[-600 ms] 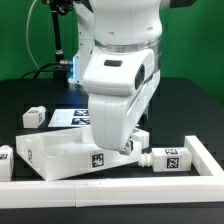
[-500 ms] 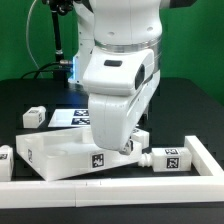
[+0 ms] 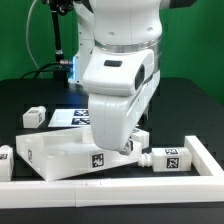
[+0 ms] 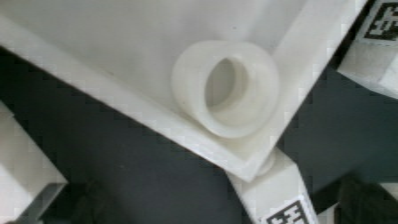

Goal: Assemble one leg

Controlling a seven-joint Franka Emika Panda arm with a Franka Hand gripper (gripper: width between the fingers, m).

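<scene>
My claw is apart; it hangs low over a corner of the tabletop, whose round socket sits right beneath it. The leg lies just beside the claw toward the exterior view's right, and a second leg sits well off on the opposite side.

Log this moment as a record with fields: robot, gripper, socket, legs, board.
robot: arm low over the tabletop corner
gripper: open
socket: corner socket empty, in wrist view
legs: one leg loose at exterior view's left; another leg at its right, beside the tabletop
board: marker board behind the tabletop
</scene>
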